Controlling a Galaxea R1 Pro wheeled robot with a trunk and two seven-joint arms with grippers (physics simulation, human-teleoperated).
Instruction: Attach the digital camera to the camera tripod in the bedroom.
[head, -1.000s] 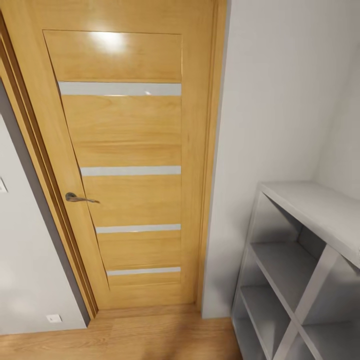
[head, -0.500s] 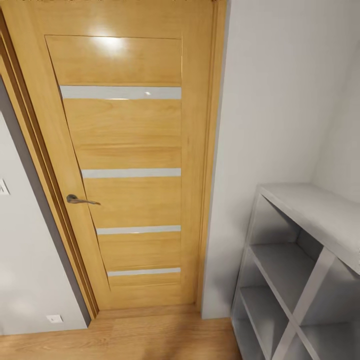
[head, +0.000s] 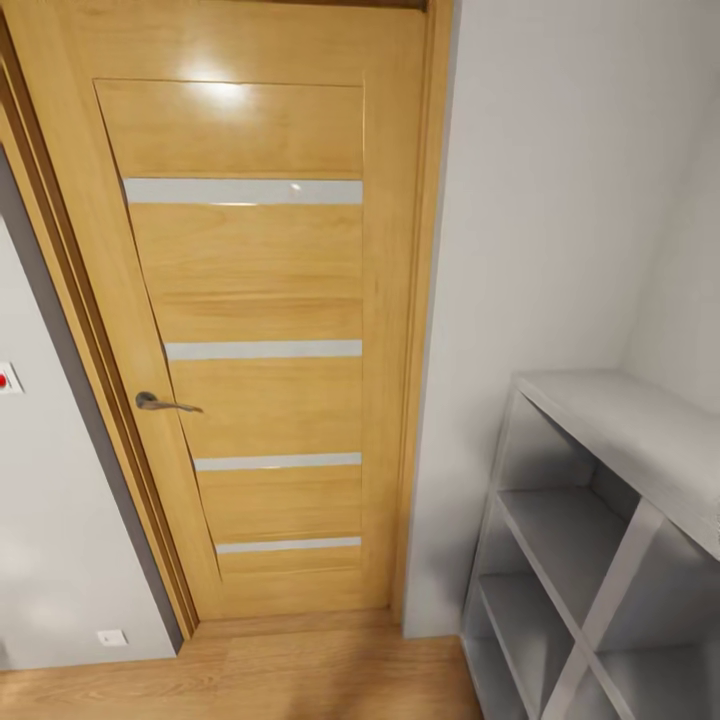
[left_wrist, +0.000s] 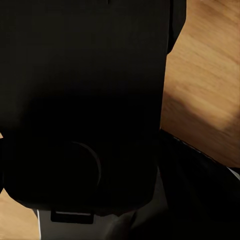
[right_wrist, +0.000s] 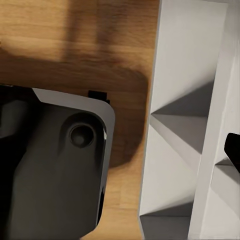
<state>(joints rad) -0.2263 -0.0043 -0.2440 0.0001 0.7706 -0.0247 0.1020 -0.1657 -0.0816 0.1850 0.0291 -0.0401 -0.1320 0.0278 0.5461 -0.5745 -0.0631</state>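
The robot is in transit; the current step is judged to be navigation toward the bedroom, with no part of the attachment yet begun. The head view faces a closed wooden door (head: 250, 340) with four pale horizontal strips and a metal lever handle (head: 163, 403) on its left side. A pale grey wall (head: 540, 250) stands to the right of the door, with a grey open shelf unit (head: 600, 520) against it, its compartments divided by an upright panel and level shelves. A light wood floor (head: 300, 675) runs along the base of the door. The left wrist view is largely blocked by a dark robot body part (left_wrist: 85, 110) over wood floor; the right wrist view shows a dark grey robot housing (right_wrist: 55, 165) beside the shelf unit. Gripper opening on either arm cannot be determined, nor whether anything is held. The location of the digital camera and the camera tripod cannot be established here. The next move calls for repositioning the base to locate both.
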